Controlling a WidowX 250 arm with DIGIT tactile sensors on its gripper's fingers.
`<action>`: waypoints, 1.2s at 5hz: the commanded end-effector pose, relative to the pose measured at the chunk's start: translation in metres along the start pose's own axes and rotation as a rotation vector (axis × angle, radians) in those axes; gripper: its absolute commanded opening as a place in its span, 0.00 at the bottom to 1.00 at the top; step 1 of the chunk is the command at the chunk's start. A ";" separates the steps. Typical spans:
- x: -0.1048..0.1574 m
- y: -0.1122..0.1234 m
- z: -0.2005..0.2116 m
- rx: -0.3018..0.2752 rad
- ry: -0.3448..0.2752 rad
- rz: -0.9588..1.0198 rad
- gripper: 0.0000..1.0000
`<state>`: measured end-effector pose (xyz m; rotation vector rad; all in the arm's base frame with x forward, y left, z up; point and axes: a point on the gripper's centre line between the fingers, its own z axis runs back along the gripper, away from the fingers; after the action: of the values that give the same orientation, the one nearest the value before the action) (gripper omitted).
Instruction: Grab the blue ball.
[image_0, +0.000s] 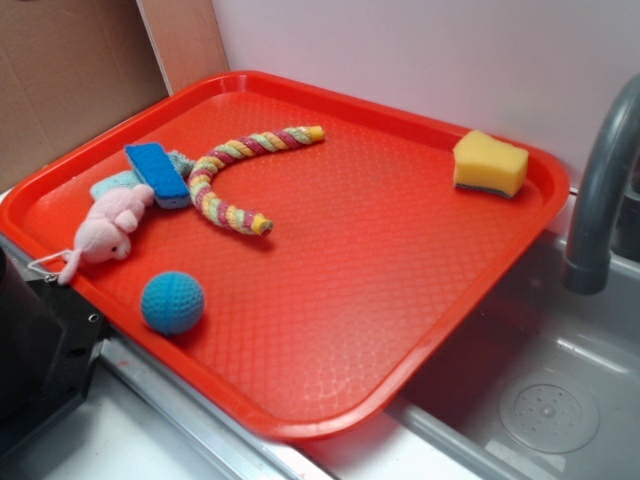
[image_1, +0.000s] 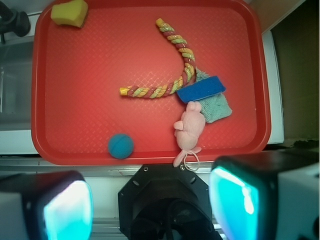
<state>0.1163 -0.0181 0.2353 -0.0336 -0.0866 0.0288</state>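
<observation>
- Gripper (image_1: 150, 202) spread wide, high above tray (image_1: 75, 100); nothing held
- Centre over ball (image_1: 121, 146), clear of mouse (image_1: 190, 129); descend, then close on its middle

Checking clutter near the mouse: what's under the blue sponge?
The blue sponge lies on a teal knitted cloth and touches the end of the twisted rope. Anything else beneath it is hidden.

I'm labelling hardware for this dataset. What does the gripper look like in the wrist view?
The gripper has two blocky fingers with glossy teal-cyan inner pads and black and grey outer shells. Between them sits a black, roughly octagonal mount with small screws. No cables or markings show.
</observation>
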 end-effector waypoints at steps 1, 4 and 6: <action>0.000 0.000 0.000 0.000 0.000 0.000 1.00; -0.021 -0.044 -0.149 -0.083 0.056 -0.097 1.00; -0.019 -0.038 -0.227 -0.034 0.053 -0.146 1.00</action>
<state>0.1204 -0.0667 0.0116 -0.0684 -0.0460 -0.1109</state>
